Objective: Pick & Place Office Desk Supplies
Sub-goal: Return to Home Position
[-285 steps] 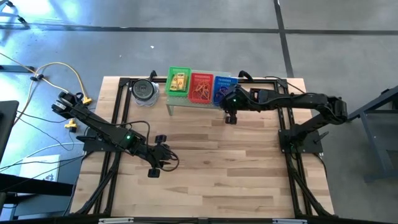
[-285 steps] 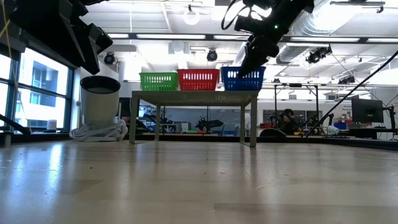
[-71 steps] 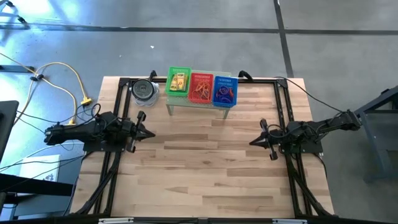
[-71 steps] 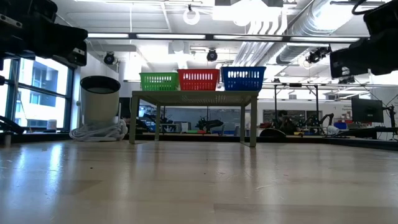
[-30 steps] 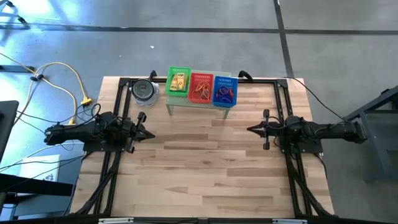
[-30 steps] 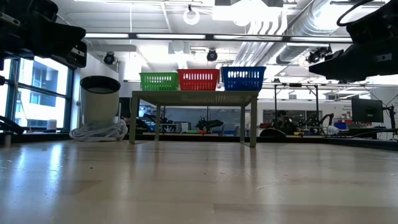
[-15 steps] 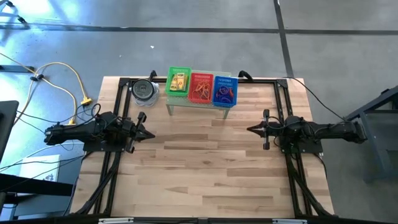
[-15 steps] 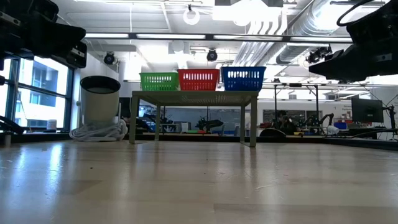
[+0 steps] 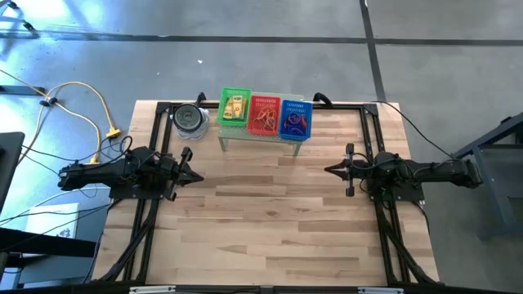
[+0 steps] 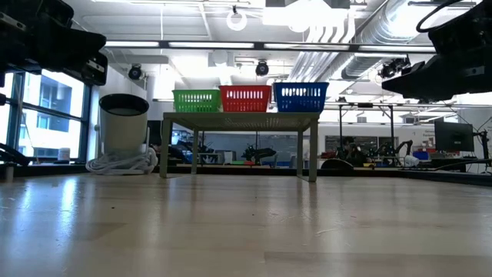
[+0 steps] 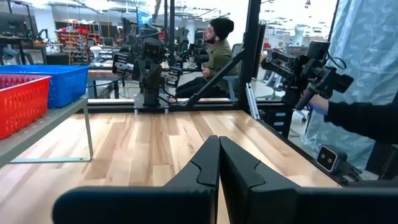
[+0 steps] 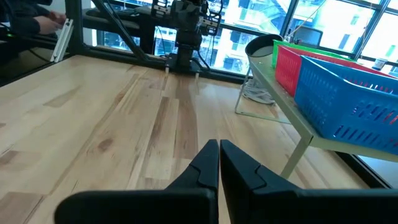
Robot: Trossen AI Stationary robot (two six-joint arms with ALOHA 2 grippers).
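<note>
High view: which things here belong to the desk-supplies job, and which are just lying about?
Job: green bin holding yellow packets; red bin with orange loops; blue bin with more loops; pale-green shelf under them; left claw and right claw, both shut at the table sides.
Lying about: dark-rimmed canister beside the shelf; white cable coiled at its foot; yellow cable off the table.

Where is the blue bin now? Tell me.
In the high view the blue bin sits on the pale-green shelf at the table's far edge, at the row's right end, next to the red bin.
</note>
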